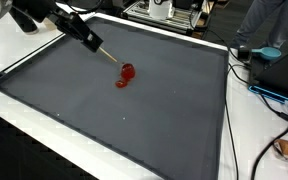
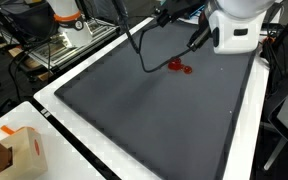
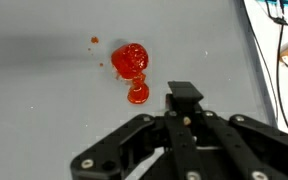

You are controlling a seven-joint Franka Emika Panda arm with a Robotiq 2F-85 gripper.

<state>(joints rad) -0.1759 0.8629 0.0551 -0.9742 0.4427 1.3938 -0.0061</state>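
Red glossy blob (image 3: 130,62), with small red spatters beside it, is seen on the dark grey rectangular mat (image 1: 134,120), just ahead of the black Robotiq gripper (image 3: 184,106). The gripper's fingers are drawn together on a thin pale wooden stick, which is pointed at the blob. Farther off, a brown cardboard box (image 2: 19,152) is seen; its markings cannot be read.

Blk fingers (image 3: 119,152) w/ hinged linkage bars, white rounded arm (image 2: 236,28)
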